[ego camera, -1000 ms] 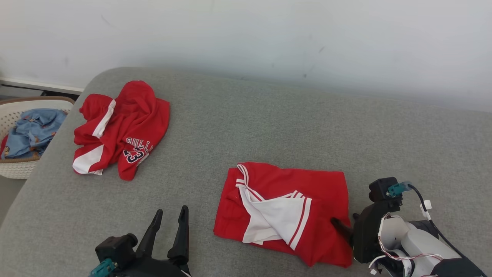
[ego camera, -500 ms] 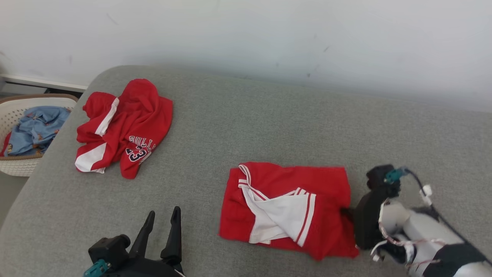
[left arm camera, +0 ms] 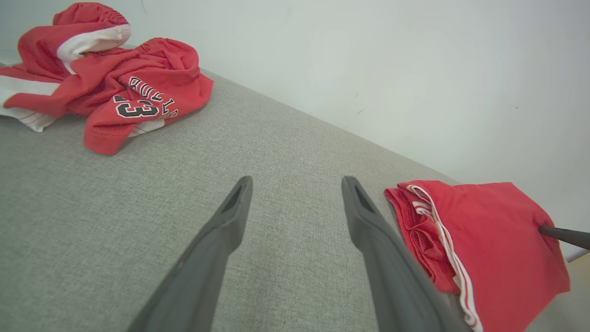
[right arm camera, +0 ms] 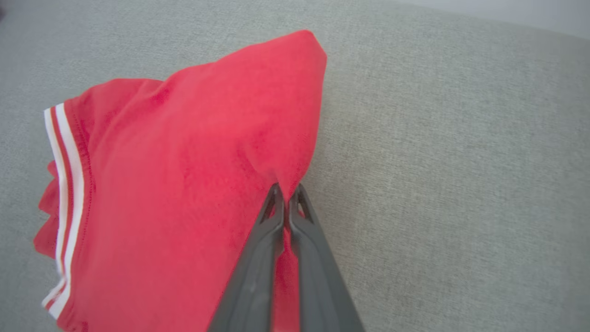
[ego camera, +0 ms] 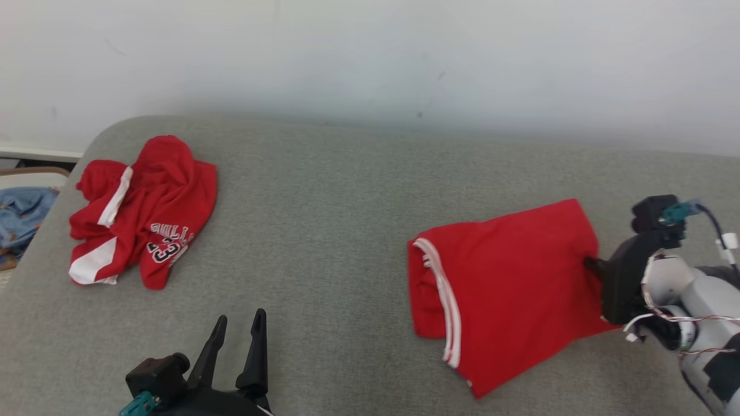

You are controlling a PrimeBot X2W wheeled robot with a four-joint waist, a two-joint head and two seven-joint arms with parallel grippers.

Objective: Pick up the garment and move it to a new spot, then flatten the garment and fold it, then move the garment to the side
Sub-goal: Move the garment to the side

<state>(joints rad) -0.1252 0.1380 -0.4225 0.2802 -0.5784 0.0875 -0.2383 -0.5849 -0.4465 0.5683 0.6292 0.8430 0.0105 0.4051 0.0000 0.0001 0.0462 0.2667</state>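
The garment [ego camera: 503, 277] is a folded red piece with white-striped trim, lying on the grey couch cushion [ego camera: 324, 196] right of centre. My right gripper [ego camera: 591, 267] is shut on its right edge. In the right wrist view the fingers [right arm camera: 286, 191] pinch a raised fold of the red garment [right arm camera: 184, 184]. My left gripper [ego camera: 240, 323] stands open above bare cushion at the lower left, well apart from the garment. The left wrist view shows its own open gripper [left arm camera: 295, 184], the garment [left arm camera: 488, 240] to its right and a tip of the right gripper [left arm camera: 562, 235] at the cloth's far edge.
A second red jersey [ego camera: 144, 208] with number 23 lies crumpled at the cushion's far left, also in the left wrist view as the jersey [left arm camera: 106, 87]. A basket [ego camera: 34, 171] holding blue cloth [ego camera: 20, 211] sits past the left edge. A white wall rises behind.
My right gripper closed on the garment's right edge and pulled it to the right; its white panel no longer shows on top. The head camera has turned right.
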